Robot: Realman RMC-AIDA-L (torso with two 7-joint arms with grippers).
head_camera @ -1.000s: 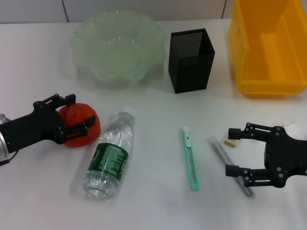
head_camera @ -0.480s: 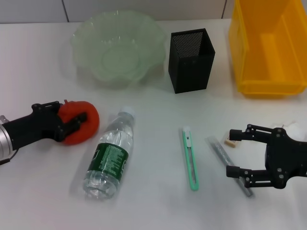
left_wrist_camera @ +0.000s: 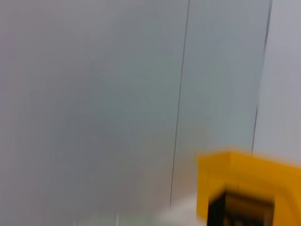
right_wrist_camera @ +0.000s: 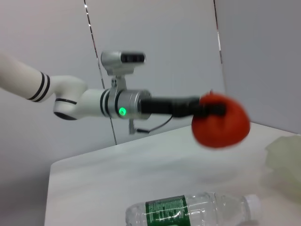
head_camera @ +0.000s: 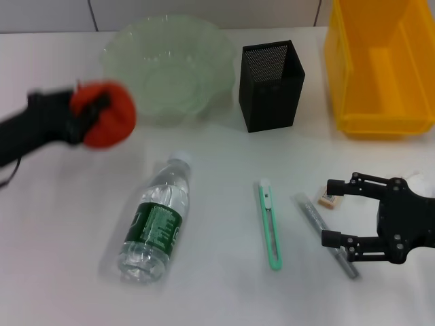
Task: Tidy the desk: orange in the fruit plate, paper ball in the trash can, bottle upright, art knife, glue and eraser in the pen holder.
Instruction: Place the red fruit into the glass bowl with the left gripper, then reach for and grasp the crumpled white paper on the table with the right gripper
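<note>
The left gripper [head_camera: 92, 117] is clamped on the orange [head_camera: 105, 123], held off the desk [head_camera: 217, 285] just beside the fruit plate [head_camera: 166, 68]. It should be carried over the plate's middle and lowered before release. The right gripper [head_camera: 340, 212] hovers spread wide over the glue [head_camera: 325, 234].

The desk [head_camera: 217, 299] looks smooth and matt white. The pen holder [head_camera: 270, 85] is black metal mesh, the trash can [head_camera: 380, 122] glossy yellow plastic. The bottle [head_camera: 155, 221] is clear plastic, the fruit plate [head_camera: 163, 64] translucent with a wavy rim.
</note>
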